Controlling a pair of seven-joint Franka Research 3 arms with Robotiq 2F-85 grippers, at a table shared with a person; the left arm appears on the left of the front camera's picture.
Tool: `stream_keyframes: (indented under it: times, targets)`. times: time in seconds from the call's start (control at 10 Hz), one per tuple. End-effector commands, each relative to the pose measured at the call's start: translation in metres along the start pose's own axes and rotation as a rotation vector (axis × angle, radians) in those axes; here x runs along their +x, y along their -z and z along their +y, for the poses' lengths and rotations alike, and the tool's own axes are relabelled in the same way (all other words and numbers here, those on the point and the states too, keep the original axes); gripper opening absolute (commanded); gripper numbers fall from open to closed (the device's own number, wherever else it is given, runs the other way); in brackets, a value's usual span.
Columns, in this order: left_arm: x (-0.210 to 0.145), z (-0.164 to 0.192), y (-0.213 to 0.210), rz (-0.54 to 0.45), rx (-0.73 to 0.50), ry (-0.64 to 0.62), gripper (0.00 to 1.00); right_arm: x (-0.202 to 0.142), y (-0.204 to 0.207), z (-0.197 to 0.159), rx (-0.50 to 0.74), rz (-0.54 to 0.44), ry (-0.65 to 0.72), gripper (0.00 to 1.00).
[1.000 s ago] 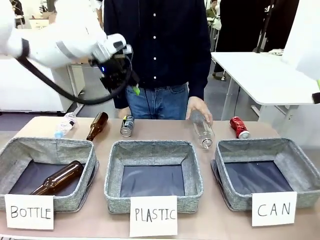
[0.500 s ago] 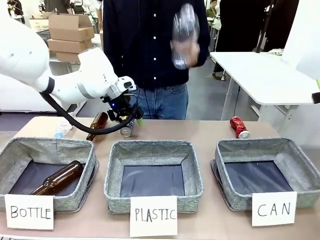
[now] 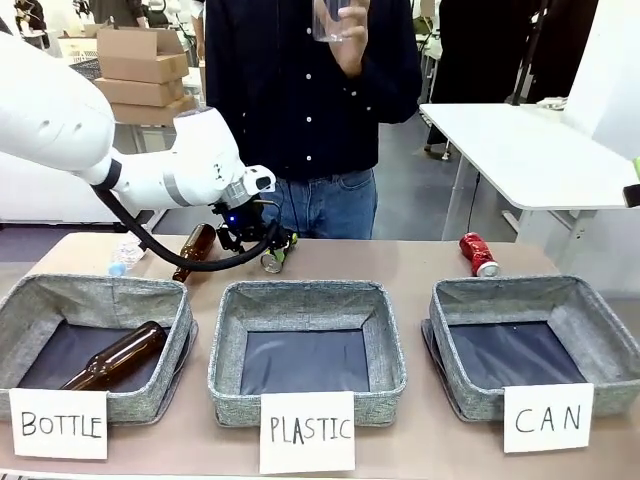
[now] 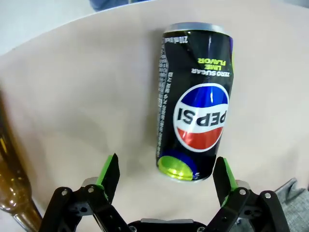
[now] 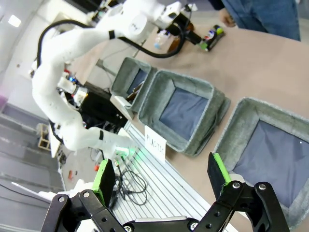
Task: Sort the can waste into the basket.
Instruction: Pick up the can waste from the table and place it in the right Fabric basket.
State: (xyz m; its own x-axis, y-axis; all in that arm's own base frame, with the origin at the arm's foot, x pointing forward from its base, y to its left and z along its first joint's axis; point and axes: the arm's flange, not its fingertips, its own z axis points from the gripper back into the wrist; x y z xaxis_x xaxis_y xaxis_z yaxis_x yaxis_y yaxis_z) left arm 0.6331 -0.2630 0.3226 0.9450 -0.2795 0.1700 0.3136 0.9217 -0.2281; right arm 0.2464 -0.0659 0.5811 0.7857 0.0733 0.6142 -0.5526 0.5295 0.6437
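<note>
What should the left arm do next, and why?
Probably lower the left end effector until it straddles the can: its jaws stand open, and the can lies on its side, ungripped, with only its near end between them.

Front wide, L-wrist close, sharing black can (image 4: 195, 106).

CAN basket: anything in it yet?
Empty: the CAN basket shows only bare dark lining. The red can lies on the table behind it.
</note>
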Motion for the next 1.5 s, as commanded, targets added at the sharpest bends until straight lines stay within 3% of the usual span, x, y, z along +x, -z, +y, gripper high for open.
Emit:
stream_keyframes:
  times: [0.0, 0.5, 1.0, 1.1, 1.2, 1.3, 1.4]
  targets:
    - [0.015, -0.007, -0.002, 0.019, 0.039, -0.014, 1.00, 0.002, 0.001, 0.001, 0.020, -0.017, -0.025, 1.00]
    - [0.020, -0.021, -0.018, -0.076, -0.010, 0.026, 1.00, 0.002, 0.001, 0.001, 0.020, -0.017, -0.025, 1.00]
    - [0.029, -0.029, -0.011, -0.064, 0.003, 0.034, 1.00, 0.002, 0.001, 0.001, 0.020, -0.017, -0.025, 1.00]
    - [0.028, -0.029, -0.011, -0.065, 0.007, 0.030, 0.86, 0.002, 0.001, 0.001, 0.020, -0.017, -0.025, 1.00]
    - [0.029, -0.029, -0.010, -0.058, 0.012, 0.026, 0.40, 0.002, 0.001, 0.001, 0.020, -0.017, -0.025, 1.00]
    - [0.029, -0.030, -0.008, -0.045, 0.021, 0.025, 0.26, 0.002, 0.001, 0.001, 0.020, -0.017, -0.025, 1.00]
    - [0.029, -0.029, -0.005, -0.025, 0.017, 0.026, 0.00, 0.002, 0.001, 0.001, 0.020, -0.017, -0.025, 1.00]
